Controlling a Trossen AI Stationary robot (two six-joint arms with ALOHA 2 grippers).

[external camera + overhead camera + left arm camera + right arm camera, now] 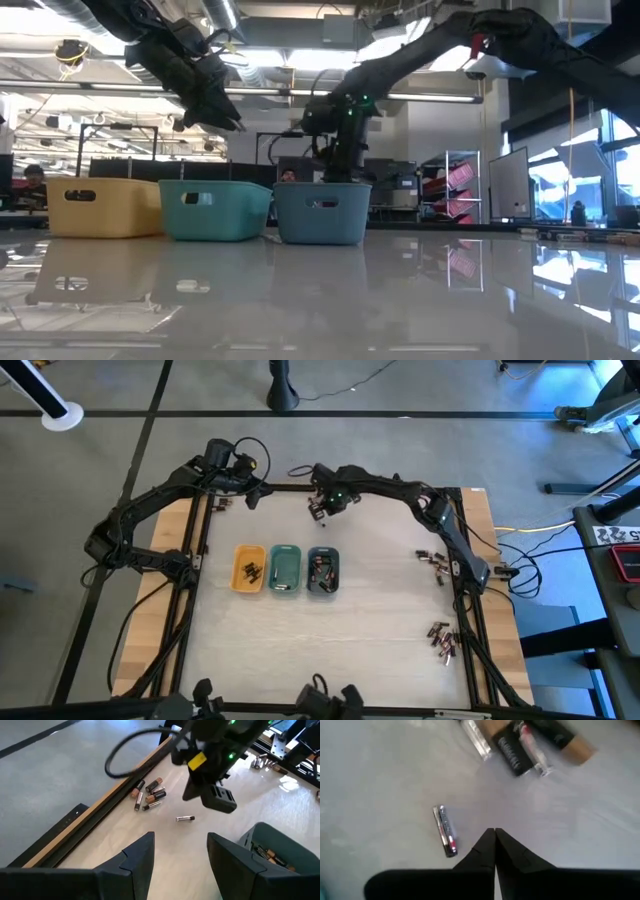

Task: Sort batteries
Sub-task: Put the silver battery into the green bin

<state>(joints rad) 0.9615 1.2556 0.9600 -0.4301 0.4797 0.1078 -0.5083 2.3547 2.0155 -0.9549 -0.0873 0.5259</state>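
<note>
Taking the grey-blue tray (322,572) as the landmark, the right gripper (318,510) hangs above the bare table (350,640) on the tray's far side, its fingers (495,847) pressed together with nothing between them. A single loose battery (445,830) lies on the tabletop just beside those closed tips, untouched; its markings are too blurred to read. Farther from the tray, against the table's far edge rail, a small heap of batteries (149,795) lies jumbled, and how many there are cannot be made out. The left gripper (179,851) hovers high, off toward the far left of the tray, its two fingers standing apart and empty. The grey-blue tray holds several batteries (320,573), only partly seen over its wall in the left wrist view. Beside it sit the green tray (285,568) and then the yellow tray (248,569), the green with a few light, silvery batteries inside and the yellow with small dark pieces that are hard to tell apart from above. From table height all three trays' walls hide their contents. More batteries (433,560) lie scattered well to the tray's right near the table edge, with another cluster (442,638) nearer the front.
</note>
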